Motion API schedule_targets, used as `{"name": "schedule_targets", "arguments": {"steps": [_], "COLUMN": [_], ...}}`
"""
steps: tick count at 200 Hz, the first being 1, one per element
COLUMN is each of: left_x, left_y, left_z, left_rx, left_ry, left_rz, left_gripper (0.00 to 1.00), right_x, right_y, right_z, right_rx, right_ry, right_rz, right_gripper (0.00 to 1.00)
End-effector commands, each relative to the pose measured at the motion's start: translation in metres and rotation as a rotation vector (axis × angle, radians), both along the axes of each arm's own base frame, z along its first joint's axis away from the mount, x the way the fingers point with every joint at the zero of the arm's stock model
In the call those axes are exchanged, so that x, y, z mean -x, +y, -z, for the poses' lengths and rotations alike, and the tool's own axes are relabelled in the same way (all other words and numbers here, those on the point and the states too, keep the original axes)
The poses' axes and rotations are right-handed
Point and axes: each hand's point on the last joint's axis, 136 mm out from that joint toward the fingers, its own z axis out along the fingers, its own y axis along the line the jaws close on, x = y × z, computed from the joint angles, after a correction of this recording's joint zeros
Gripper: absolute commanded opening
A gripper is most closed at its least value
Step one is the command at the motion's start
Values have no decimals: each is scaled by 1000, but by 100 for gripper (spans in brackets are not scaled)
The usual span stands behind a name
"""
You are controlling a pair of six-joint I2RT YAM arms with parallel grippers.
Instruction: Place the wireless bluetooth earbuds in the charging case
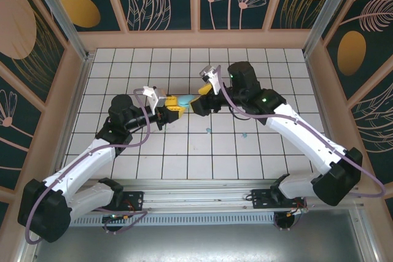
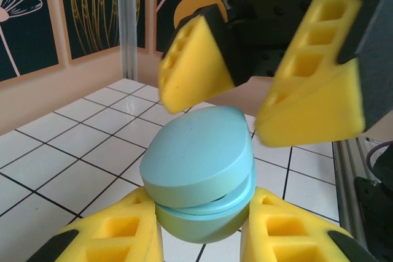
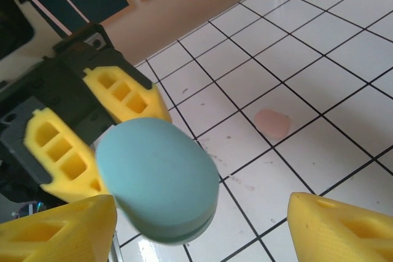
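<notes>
- Two teal earbuds lie loose on the tiles, on the near side of the grippers, the right-hand earbud apart from its mate; neither is in the case.
- We see the left gripper clamped on the lower half of the blue case, holding it off the tiles with the lid slightly ajar.
- The right gripper stands with its fingers spread wide, one on each side of the lid and not pressing on it.
- A small pink spot, which we take for a reflection, shows on a tile beyond the case.
- We judge the main risk to be the smooth, rounded shell: if the right fingers close off-centre or pry at the lid, the case may twist or squirt out of the left grip.
- A dropped case could knock the loose earbuds about.
- Prying too hard may strain the hinge.
</notes>
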Motion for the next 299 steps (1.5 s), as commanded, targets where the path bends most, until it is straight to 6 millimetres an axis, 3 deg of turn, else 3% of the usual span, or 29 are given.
{"name": "schedule_targets", "arguments": {"steps": [1, 58, 91, 122, 170, 234, 263, 299], "left_x": [5, 10, 10, 8, 5, 3, 3, 4], "left_y": [-4, -5, -4, -5, -4, -3, -3, -3], "left_z": [-16, -18, -18, -17, -19, -21, -21, -23], "left_rx": [17, 22, 24, 24, 24, 29, 30, 34], "left_ry": [-37, -39, -41, -31, -31, -27, -24, -22], "left_rz": [36, 61, 61, 52, 33, 22, 21, 27], "left_gripper": [14, 11, 11, 11, 10, 10, 10, 9], "right_x": [-4, -36, -43, -39, -36, -26, -13, 9], "right_y": [4, -9, -13, -15, -25, -27, -24, -13], "right_z": [-10, -23, -21, -19, -38, -47, -39, -15], "right_rx": [14, -11, -16, -11, -61, -92, -70, 3], "right_ry": [-41, -32, -9, -1, -6, 13, -7, -52], "right_rz": [-16, 111, 138, 130, 154, 127, 71, 19], "right_gripper": [74, 73, 73, 73, 74, 75, 75, 76]}}
